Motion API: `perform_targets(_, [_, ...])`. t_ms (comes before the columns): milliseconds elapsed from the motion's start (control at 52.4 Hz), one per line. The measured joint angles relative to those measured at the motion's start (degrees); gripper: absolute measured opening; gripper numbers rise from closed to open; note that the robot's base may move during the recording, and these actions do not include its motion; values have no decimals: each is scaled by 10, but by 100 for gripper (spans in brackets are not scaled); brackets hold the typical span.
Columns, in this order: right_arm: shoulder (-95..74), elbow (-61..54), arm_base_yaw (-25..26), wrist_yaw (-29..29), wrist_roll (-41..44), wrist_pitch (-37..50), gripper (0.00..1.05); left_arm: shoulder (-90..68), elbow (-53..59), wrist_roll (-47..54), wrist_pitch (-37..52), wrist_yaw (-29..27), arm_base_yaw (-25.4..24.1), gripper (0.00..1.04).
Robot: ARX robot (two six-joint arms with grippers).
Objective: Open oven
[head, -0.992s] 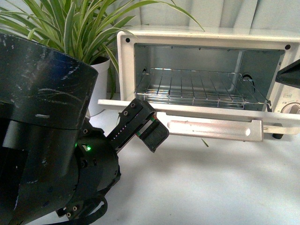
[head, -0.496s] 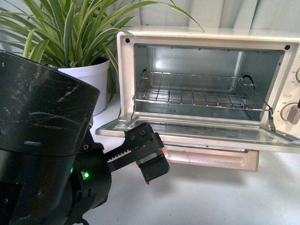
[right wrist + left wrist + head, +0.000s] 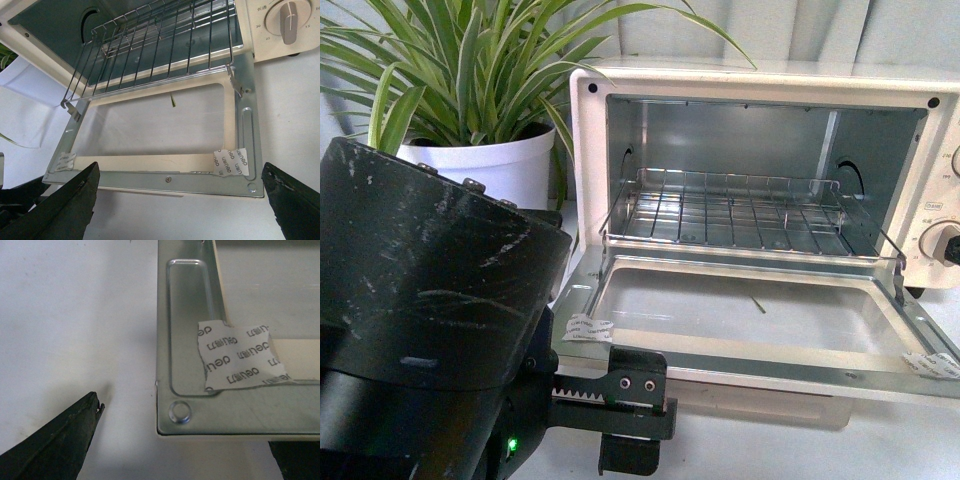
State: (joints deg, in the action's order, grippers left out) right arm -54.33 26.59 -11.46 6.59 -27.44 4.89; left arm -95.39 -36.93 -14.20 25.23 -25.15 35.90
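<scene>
Door point(image 3: 770, 362) has dropped fully flat since 0.5 s ago; left gripper point(image 3: 186, 426) sank w/ it, jaws apart, door's corner between them, prob. not touching. Toaster oven point(image 3: 760, 85) sits on white table point(image 3: 800, 450), just right of potted plant point(image 3: 480, 90), wire rack point(image 3: 740, 210) exposed. Right gripper point(image 3: 180, 170) spread wide, facing door.
</scene>
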Motion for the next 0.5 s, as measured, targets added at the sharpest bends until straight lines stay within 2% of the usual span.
perform_targets(95, [-1,0,-1,3,3,0,95,-5,1,73,16,-23,8,98])
perform_targets(229, [-1,-2,2,15,11,0,95,4,14,143,28,-20,17,98])
perform_targets(496, [67,-33,27,41,33,-28,95,130,99,197,33,7,40,98])
